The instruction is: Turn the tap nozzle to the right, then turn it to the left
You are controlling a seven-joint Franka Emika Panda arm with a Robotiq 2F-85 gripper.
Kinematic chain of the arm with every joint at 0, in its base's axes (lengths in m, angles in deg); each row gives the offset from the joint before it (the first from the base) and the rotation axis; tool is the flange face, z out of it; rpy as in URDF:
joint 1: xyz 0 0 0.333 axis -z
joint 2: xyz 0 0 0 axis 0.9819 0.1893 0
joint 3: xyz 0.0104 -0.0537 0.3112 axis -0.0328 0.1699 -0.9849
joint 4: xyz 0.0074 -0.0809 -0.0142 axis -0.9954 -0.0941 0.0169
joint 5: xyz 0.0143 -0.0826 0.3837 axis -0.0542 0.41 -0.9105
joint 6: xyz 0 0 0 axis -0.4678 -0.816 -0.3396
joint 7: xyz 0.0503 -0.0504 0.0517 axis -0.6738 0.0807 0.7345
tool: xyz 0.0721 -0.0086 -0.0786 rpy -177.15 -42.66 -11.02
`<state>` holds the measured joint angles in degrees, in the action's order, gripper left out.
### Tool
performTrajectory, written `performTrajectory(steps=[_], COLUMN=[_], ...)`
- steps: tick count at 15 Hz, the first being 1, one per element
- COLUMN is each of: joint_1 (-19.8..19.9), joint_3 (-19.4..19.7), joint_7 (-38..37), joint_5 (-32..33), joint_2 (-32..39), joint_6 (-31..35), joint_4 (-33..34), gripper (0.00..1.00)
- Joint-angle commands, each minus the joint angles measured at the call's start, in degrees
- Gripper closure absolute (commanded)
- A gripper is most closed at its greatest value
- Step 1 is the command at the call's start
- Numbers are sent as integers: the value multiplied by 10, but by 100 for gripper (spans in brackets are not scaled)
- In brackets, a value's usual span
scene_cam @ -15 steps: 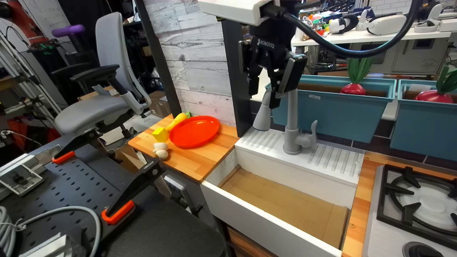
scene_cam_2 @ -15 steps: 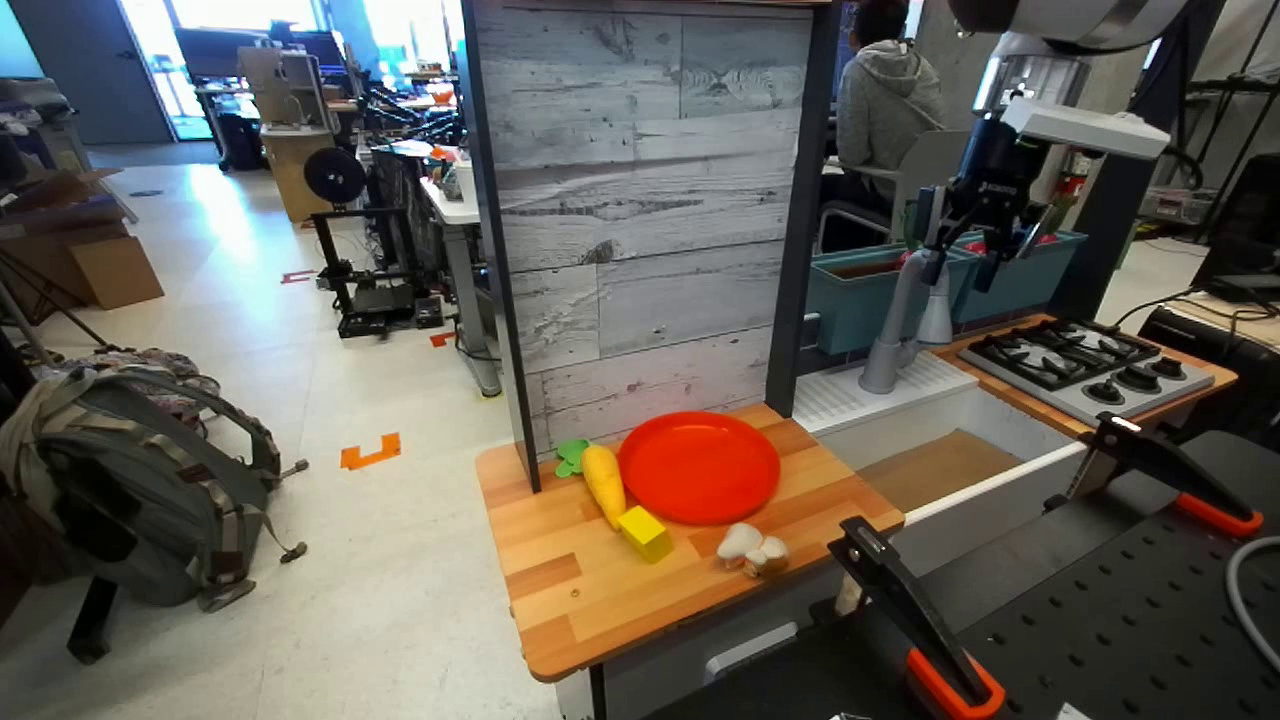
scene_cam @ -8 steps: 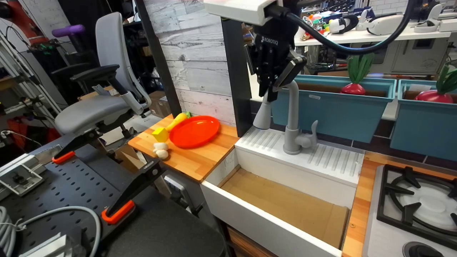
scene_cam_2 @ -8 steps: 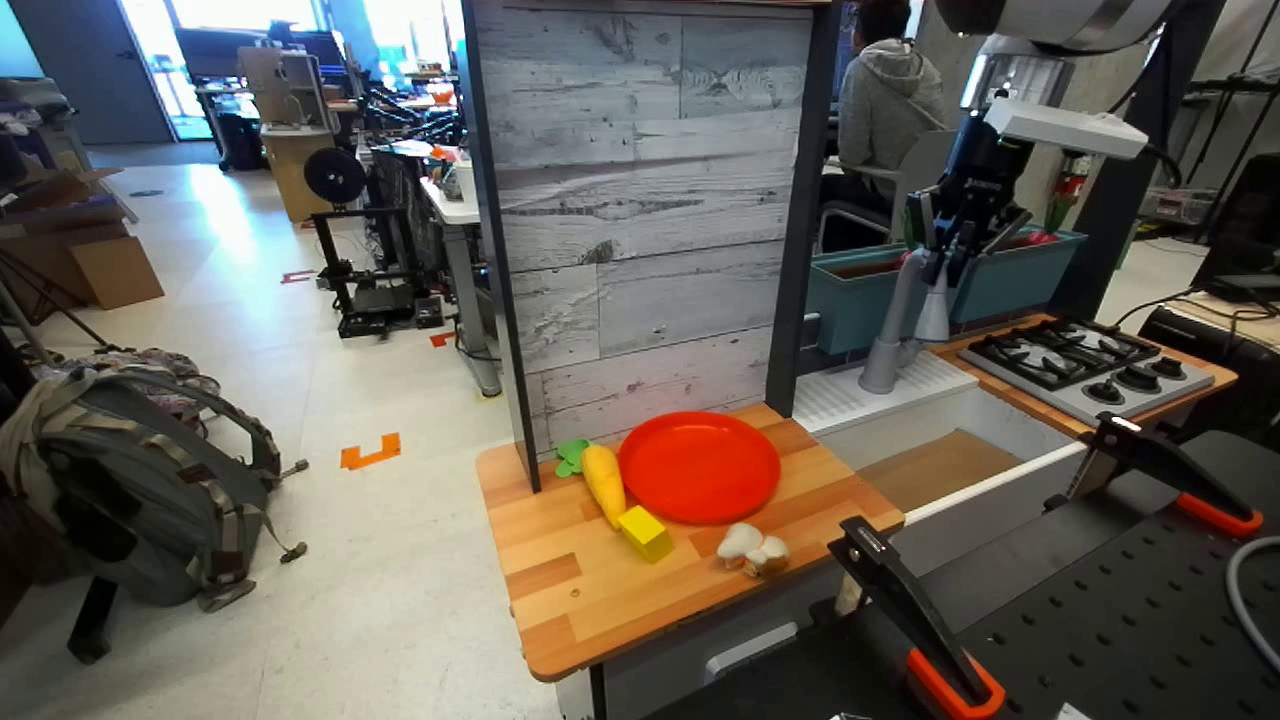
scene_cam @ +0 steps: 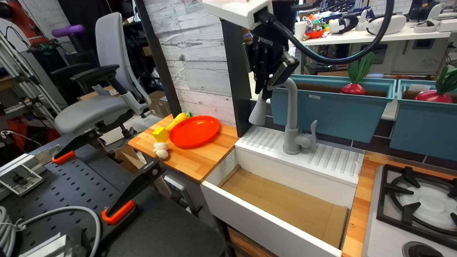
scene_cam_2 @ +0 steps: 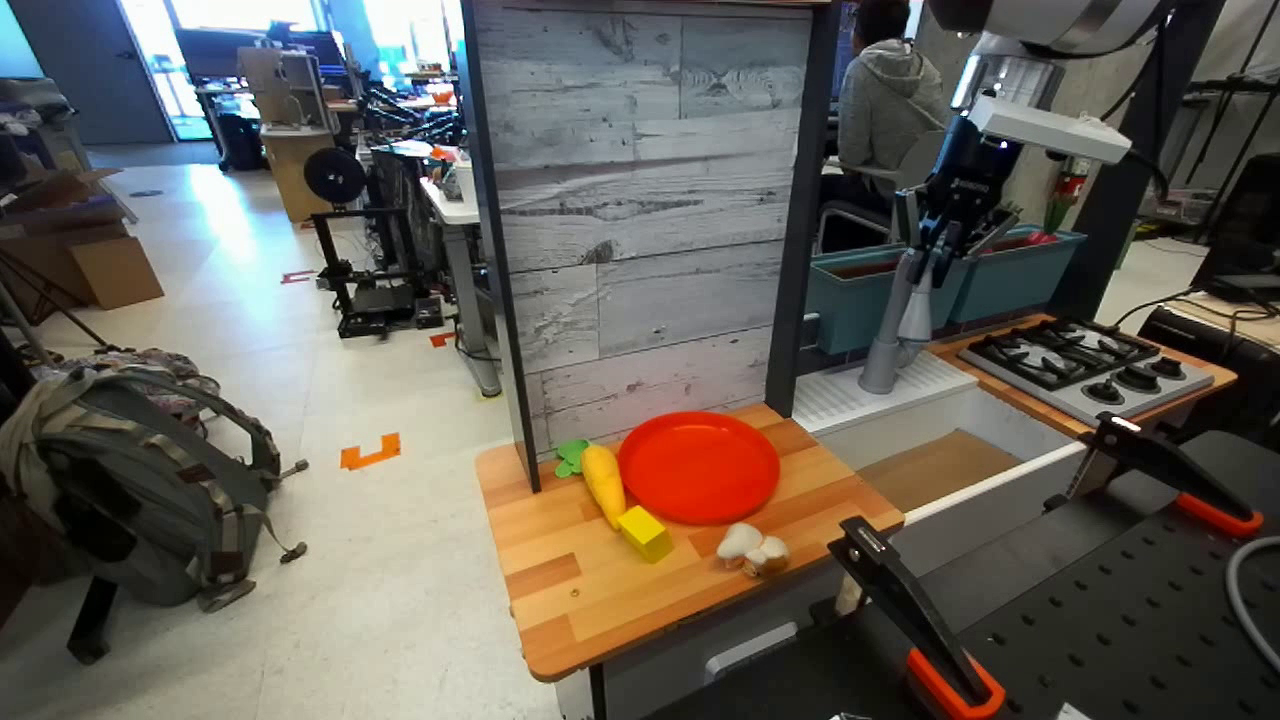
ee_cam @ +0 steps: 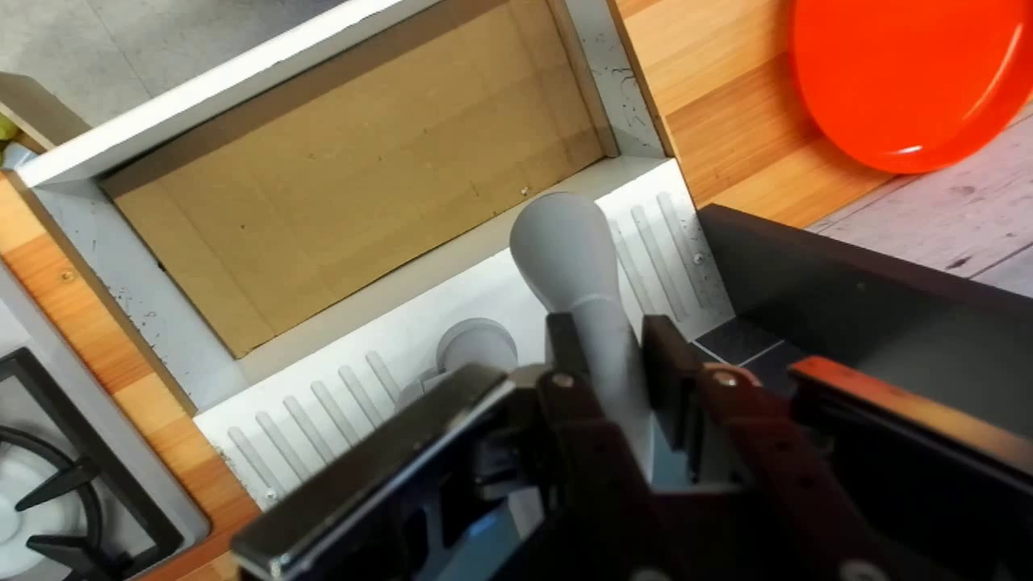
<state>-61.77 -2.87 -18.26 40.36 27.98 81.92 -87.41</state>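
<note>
The tap nozzle is a matte grey arched spout (scene_cam: 292,105) standing on the white ledge behind the sink. Its flared tip (scene_cam: 257,113) hangs on the side facing the dark post in that exterior view. My gripper (scene_cam: 263,92) is shut around the narrow neck just above that tip. In the wrist view the dark fingertips (ee_cam: 562,343) lie on either side of the neck, and the flared head (ee_cam: 565,250) sticks out beyond them. The upper bend is partly hidden behind the gripper. A short lever handle (scene_cam: 313,135) stands at the base.
Blue planters (scene_cam: 328,114) with toy radishes stand close behind the spout. A dark post (scene_cam: 235,71) and wood panel rise beside the gripper. The sink (scene_cam: 271,217) lies in front, a stove (scene_cam: 421,203) to one side, a red plate (scene_cam_2: 700,468) on the counter.
The jaws were open around the neck a second ago and have since shut on it. Over the last half second the gripper and nozzle tip swing slightly leftward in both exterior views.
</note>
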Motion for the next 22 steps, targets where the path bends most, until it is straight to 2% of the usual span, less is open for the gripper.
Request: performTrajectory(steps=[1, 6, 20, 21, 22], joint_1=[18, 25, 21, 20, 19], joint_3=[-33, -44, -47, -44, -42], joint_7=[-1, -3, -18, -18, -20], joint_5=[-55, -97, -113, -108, -103], joint_2=[38, 47, 52, 50, 48], joint_6=[20, 20, 31, 27, 21], joint_4=[52, 72, 83, 79, 77], gripper=[94, 94, 94, 51, 49])
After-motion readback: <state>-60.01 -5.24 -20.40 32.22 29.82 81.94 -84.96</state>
